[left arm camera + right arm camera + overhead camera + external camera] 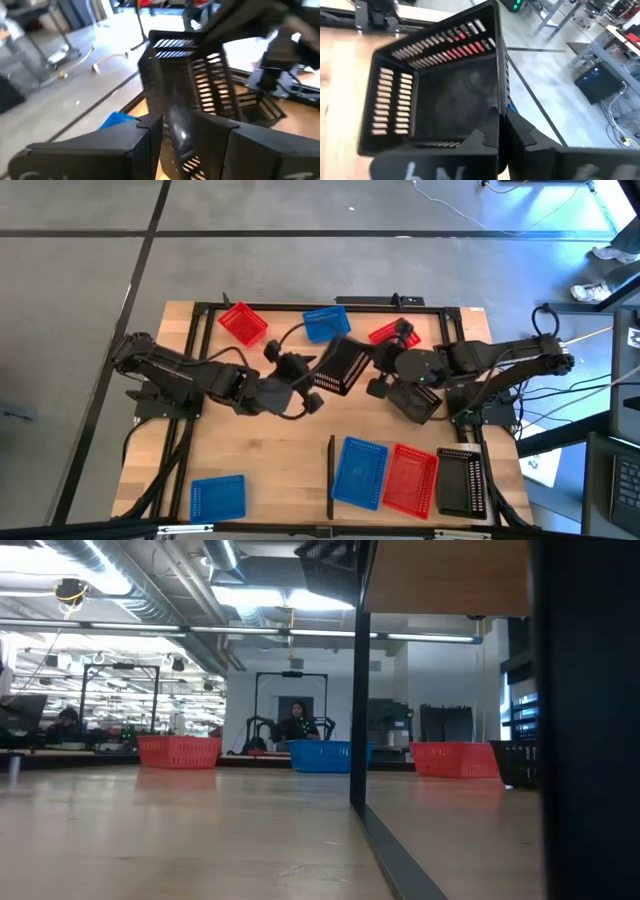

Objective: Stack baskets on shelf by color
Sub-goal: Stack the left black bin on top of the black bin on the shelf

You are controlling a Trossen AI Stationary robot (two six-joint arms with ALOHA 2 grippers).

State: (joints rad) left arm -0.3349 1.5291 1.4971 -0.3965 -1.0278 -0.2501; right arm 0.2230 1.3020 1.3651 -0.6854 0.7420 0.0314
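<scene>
Baskets lie scattered over the table, and one black basket hangs tilted above its middle between the two arms, its open side facing the right arm and its long axis running roughly from the far edge toward the near one. The right gripper has its jaws pressed together on that basket's rim. The left gripper sits at the basket's other side with jaws spread around a wall, not squeezing. At the far edge rest a red basket, a blue basket and another red basket. On the shelf, past its thin black bar, a blue basket, a red basket and a black basket lie side by side, each empty. One more blue basket sits at the near left corner.
</scene>
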